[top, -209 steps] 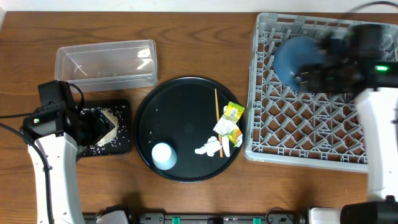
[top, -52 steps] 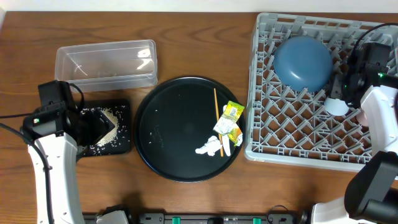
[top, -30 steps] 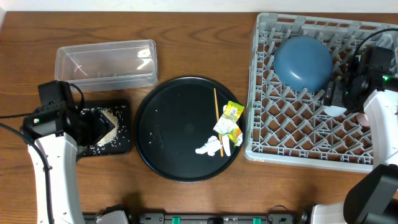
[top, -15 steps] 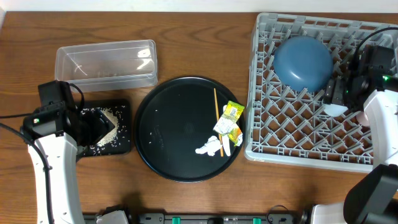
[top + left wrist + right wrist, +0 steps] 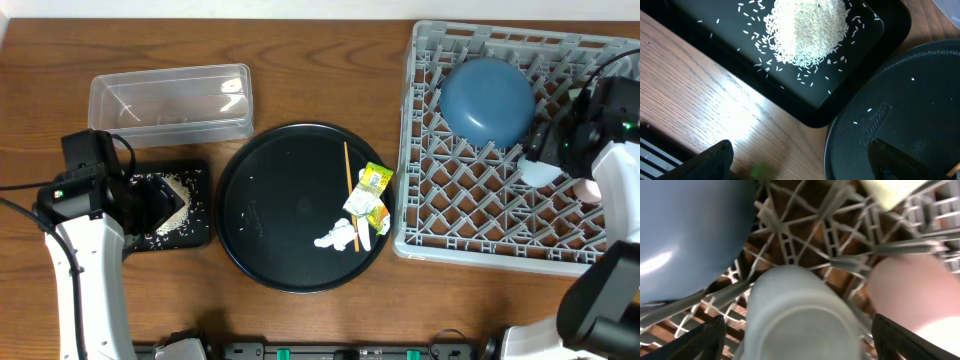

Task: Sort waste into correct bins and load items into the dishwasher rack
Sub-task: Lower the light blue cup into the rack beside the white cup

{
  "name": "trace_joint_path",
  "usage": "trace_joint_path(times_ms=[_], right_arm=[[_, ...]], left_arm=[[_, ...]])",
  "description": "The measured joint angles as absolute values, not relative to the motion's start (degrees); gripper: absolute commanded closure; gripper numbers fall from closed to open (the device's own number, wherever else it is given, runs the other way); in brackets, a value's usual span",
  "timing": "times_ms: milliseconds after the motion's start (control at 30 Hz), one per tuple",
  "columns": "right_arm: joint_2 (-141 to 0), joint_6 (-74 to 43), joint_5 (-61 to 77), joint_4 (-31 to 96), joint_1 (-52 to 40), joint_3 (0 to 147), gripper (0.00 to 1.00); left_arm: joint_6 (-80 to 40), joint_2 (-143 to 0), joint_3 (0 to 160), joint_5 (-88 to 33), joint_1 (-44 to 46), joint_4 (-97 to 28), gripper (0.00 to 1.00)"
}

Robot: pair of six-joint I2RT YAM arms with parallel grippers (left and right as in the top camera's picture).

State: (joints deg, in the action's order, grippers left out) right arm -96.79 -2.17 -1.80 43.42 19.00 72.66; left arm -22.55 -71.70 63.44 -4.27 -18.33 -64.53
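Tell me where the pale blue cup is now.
In the overhead view the pale blue cup is at the right, inside the dishwasher rack, by the lower right edge of the big blue plate, left of the whitish-pink cup.

A: Where is overhead looking?
B: Straight down, covering the whole tabletop. I'm seeing left wrist peering closely at the shallow black tray, right wrist crowding the rack; overhead is showing both.

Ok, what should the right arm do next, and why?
Probably close the right gripper on the cup: it is open over the pale blue cup, which already lies on the dishwasher rack by the blue plate. The wooden stick on the round tray is not yet loaded.
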Motion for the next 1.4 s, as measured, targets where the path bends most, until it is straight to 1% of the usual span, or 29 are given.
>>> trace_joint_path(times_ms=[67, 233, 300, 467, 567, 933, 1400], right_arm=[[-97.43, -2.35, -0.78, 43.42, 19.0, 72.55, 0.2], [-97.49, -2.55, -0.08, 43.05, 19.14, 72.53, 0.48], [-97.49, -2.55, -0.01, 43.05, 19.27, 72.53, 0.53], [-97.43, -2.63, 0.05, 43.62, 19.27, 72.55, 0.57], [-96.66, -2.63, 0.27, 44.56, 19.27, 72.79, 0.62], [-85.91, -2.63, 0.95, 45.6, 19.27, 75.0, 0.63], [-87.15, -2.63, 0.82, 44.58, 19.18, 75.07, 0.63]], left_arm=[[-22.55, -71.7, 63.44, -4.27, -18.33, -64.64, 0.13], [-22.52, -71.7, 63.44, -4.27, -18.33, -64.71, 0.13], [-22.52, -71.7, 63.44, -4.27, -18.33, -64.73, 0.13], [-22.52, -71.7, 63.44, -4.27, -18.33, -64.77, 0.13], [-22.52, -71.7, 63.44, -4.27, -18.33, -64.86, 0.13], [-22.55, -71.7, 63.44, -4.27, -18.33, -64.95, 0.12], [-22.55, -71.7, 63.44, -4.27, -18.33, -64.9, 0.13]])
